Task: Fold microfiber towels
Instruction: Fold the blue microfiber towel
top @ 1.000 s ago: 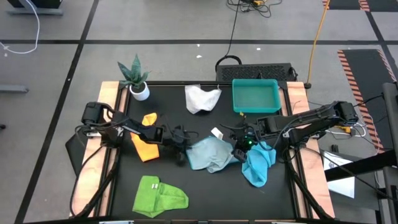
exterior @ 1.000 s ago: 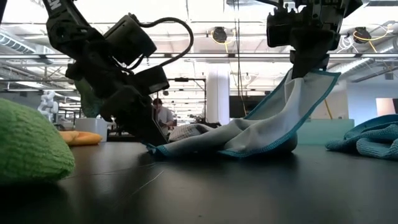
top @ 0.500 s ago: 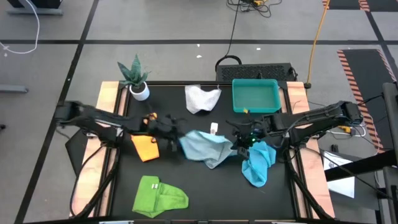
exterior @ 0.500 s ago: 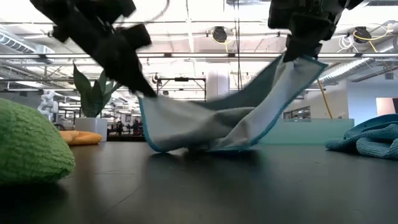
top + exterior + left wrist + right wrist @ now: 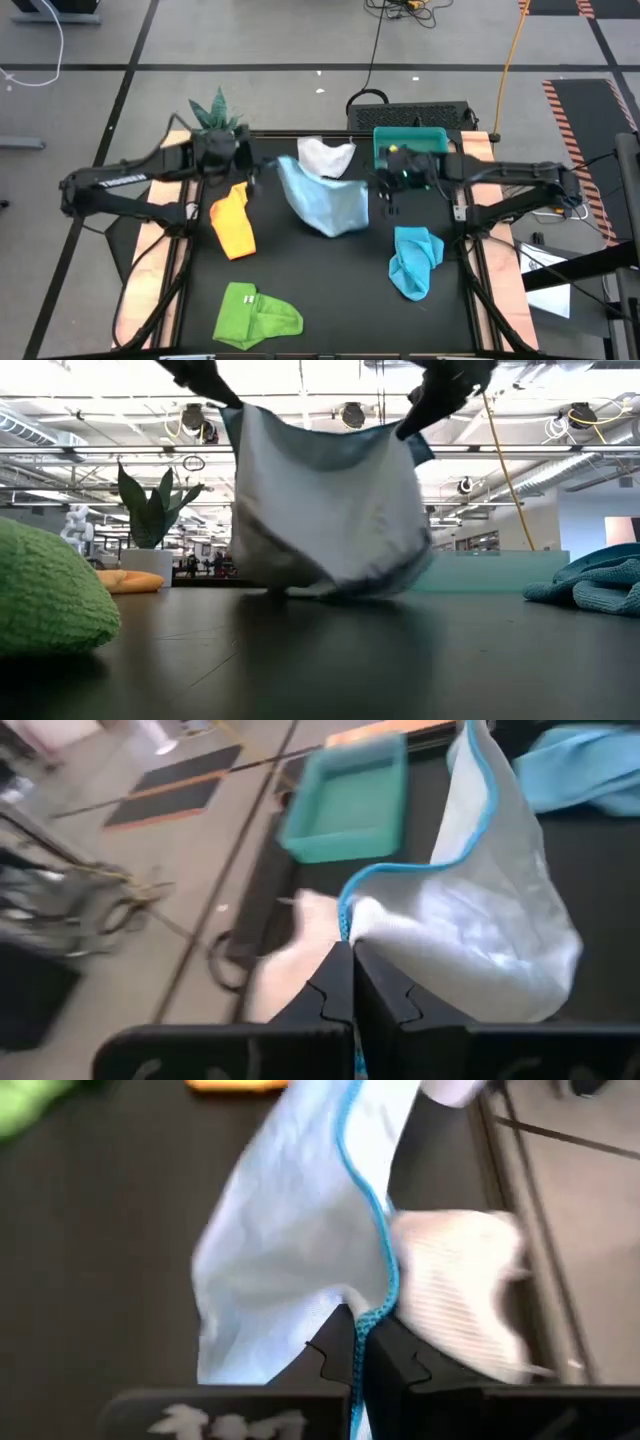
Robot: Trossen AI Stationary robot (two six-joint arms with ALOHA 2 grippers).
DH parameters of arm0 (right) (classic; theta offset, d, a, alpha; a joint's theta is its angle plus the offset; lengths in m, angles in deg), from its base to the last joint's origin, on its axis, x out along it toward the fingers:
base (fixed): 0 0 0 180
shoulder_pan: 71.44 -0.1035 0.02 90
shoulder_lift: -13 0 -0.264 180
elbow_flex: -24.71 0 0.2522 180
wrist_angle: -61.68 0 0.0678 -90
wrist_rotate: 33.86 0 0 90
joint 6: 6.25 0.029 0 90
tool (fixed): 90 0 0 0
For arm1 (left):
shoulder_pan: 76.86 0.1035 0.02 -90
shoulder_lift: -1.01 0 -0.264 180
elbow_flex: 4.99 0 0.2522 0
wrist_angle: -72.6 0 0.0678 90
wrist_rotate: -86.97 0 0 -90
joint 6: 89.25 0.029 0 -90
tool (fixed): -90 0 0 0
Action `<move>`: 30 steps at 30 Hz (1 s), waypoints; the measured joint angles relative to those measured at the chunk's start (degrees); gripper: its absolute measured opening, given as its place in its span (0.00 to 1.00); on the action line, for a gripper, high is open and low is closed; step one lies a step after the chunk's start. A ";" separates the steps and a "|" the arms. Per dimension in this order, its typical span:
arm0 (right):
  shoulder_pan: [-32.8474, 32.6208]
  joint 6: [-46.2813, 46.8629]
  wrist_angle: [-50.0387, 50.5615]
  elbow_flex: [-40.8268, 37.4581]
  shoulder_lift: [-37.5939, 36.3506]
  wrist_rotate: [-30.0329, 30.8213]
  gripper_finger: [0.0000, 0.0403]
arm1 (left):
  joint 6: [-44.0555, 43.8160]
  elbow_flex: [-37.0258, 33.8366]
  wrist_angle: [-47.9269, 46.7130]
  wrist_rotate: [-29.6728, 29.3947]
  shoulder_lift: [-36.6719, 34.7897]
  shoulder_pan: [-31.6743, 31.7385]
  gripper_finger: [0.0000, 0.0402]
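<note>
The soft light blue microfiber towel (image 5: 325,205), slumped on the black table (image 5: 330,300) a second ago, has been hoisted toward the upper centre of the high view. It is stretched between the left gripper (image 5: 352,982) and right gripper (image 5: 358,1348), each clamped on an upper corner. Its lower edge seems just to brush the tabletop, though motion blur obscures this. Hanging like this, it is probably ready for laying out and folding.
</note>
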 joint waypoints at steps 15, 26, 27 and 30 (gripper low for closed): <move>-6.63 -0.73 26.16 23.33 9.58 13.43 0.00 | 3.79 19.11 -20.30 -5.36 5.93 -2.18 0.00; -25.47 34.04 -5.73 -4.98 14.78 -17.38 0.00 | -29.83 -7.14 -15.90 13.85 6.19 -27.74 0.00; -25.57 36.89 -8.04 -6.57 14.81 -18.79 0.00 | -31.01 -8.07 -14.16 14.69 6.21 -28.80 0.00; -25.32 40.92 -9.69 -7.97 13.01 -20.99 0.00 | -31.52 -7.09 -12.92 14.40 5.69 -29.83 0.00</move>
